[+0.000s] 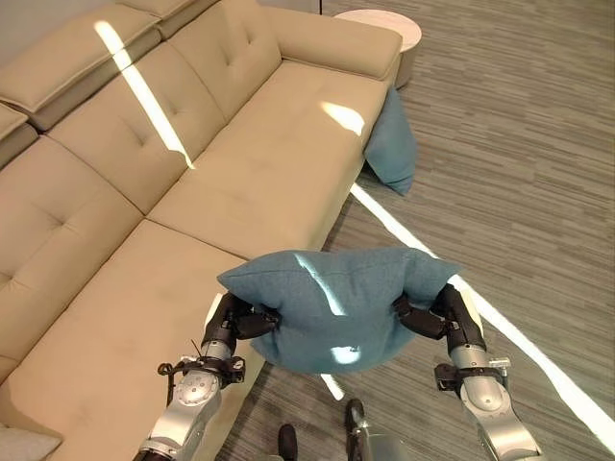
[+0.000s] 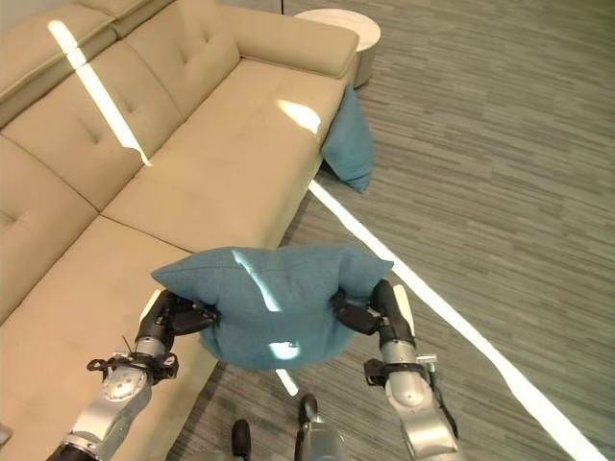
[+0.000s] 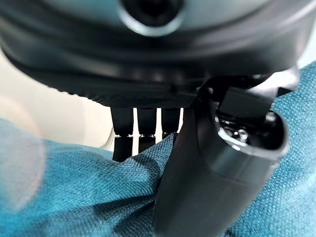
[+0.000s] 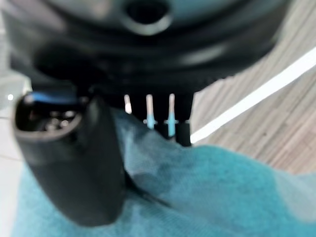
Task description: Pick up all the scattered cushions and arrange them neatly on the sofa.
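A teal cushion [image 1: 332, 303] hangs in the air between my two hands, over the front edge of the beige sofa [image 1: 259, 182]. My left hand [image 1: 240, 319] pinches its left side, thumb [image 3: 212, 182] on top and fingers [image 3: 143, 131] underneath. My right hand [image 1: 432, 315] pinches the right side the same way, thumb [image 4: 74, 163] pressed into the fabric. A second teal cushion [image 1: 392, 142] stands on the floor, leaning against the sofa's far end.
A round white side table [image 1: 384, 29] stands past the sofa's armrest. Grey striped carpet [image 1: 519, 173] lies to the right, crossed by a strip of sunlight. A pale cushion corner [image 1: 19, 444] shows at the sofa's near left.
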Controlling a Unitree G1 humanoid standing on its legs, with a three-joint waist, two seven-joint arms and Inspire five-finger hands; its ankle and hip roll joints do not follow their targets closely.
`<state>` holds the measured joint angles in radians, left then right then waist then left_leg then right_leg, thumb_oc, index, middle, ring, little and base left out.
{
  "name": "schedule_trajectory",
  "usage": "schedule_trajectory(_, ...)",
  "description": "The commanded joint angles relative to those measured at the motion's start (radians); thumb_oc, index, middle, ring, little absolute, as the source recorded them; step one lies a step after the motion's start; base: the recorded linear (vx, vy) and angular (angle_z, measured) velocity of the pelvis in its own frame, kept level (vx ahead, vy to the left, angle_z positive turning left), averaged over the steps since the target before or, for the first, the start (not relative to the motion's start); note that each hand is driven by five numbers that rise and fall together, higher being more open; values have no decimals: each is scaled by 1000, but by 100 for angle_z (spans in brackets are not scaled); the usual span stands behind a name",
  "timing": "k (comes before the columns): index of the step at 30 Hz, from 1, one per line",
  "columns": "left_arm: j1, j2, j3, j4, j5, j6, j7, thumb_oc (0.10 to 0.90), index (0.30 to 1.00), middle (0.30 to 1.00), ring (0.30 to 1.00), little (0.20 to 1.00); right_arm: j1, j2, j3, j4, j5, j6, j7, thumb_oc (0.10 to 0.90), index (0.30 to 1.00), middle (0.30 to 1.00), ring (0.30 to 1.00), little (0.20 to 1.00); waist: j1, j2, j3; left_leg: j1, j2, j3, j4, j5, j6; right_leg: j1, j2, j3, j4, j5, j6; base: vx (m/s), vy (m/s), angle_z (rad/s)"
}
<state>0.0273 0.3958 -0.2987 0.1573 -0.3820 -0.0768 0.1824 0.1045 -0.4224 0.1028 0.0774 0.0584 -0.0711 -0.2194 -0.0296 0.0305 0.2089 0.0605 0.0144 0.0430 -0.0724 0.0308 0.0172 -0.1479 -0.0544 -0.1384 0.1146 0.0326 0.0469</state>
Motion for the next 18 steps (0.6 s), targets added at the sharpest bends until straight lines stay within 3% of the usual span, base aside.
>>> schedule_trajectory(1, -113, -63, -36, -159, 4, -150, -77, 400, 300, 300, 300, 300, -80, 20, 22, -144, 33, -142, 35, 400, 300, 300, 300, 300, -17, -34, -124, 26, -30, -21, 227, -165, -48, 11, -15, 42, -73, 32, 88, 214, -217, 28)
schedule_trajectory(2, -116, -64, -40, -158, 0, -150, -79, 400, 300, 300, 300, 300, -77, 16, 20, -145, 36, -141, 33, 400, 300, 300, 300, 300, -19, -36, -119, -16, -19, -22, 326, -152, -59, 30, -15, 34, -80, 27, 78, 155, -228, 20)
schedule_trajectory(4, -127, -67, -52, -160, -8, -144, -82, 400, 300, 300, 300, 300, -73, 2, 13, -155, 48, -142, 28, 400, 300, 300, 300, 300, -8, -49, -90, -139, -6, -29, 546, -74, -75, 70, -14, 26, -94, 12, 48, 103, -218, 36)
schedule_trajectory(7, -125, -69, -54, -167, -6, -142, -80, 400, 300, 300, 300, 300, -69, -6, 11, -150, 62, -137, 24, 400, 300, 300, 300, 300, 5, -62, -75, -225, 3, 0, 626, -61, -58, 121, -10, 6, -120, -15, 25, 161, -145, 28)
schedule_trajectory(10, -117, -71, -52, -153, 1, -140, -87, 400, 300, 300, 300, 300, -60, -5, 1, -151, 61, -137, 25, 400, 300, 300, 300, 300, 18, -71, -84, -270, -14, 32, 498, -114, -41, 157, -13, -10, -155, -26, 39, 219, -54, 24)
schedule_trajectory(12, -117, -72, -55, -149, 3, -140, -89, 400, 300, 300, 300, 300, -58, -6, -1, -148, 59, -137, 24, 400, 300, 300, 300, 300, 21, -74, -88, -273, -21, 45, 423, -105, -39, 168, -14, -18, -166, -29, 45, 216, -11, 36)
schedule_trajectory(13, -119, -72, -50, -147, 8, -137, -87, 400, 300, 300, 300, 300, -63, -4, 2, -138, 57, -136, 17, 400, 300, 300, 300, 300, 37, -60, -91, -305, -31, 58, 292, -45, -43, 194, 10, -21, -185, -41, 51, 327, -12, 26)
schedule_trajectory(14, -118, -72, -48, -151, 8, -138, -87, 400, 300, 300, 300, 300, -65, -1, 4, -132, 56, -134, 15, 400, 300, 300, 300, 300, 45, -54, -90, -317, -39, 58, 241, -1, -51, 210, 20, -18, -192, -50, 53, 247, -6, 19)
schedule_trajectory(16, -112, -69, -42, -159, 4, -138, -87, 400, 300, 300, 300, 300, -70, 4, 7, -128, 52, -131, 11, 400, 300, 300, 300, 300, 60, -46, -90, -330, -42, 63, 185, 43, -61, 240, 37, -11, -194, -74, 48, 291, 37, 1)
schedule_trajectory(18, -89, -64, -32, -163, 4, -136, -88, 400, 300, 300, 300, 300, -75, 10, 21, -123, 43, -130, 22, 400, 300, 300, 300, 300, 67, -44, -108, -298, -39, 65, 145, 37, -49, 259, 40, -4, -182, -101, 46, 402, 101, -17)
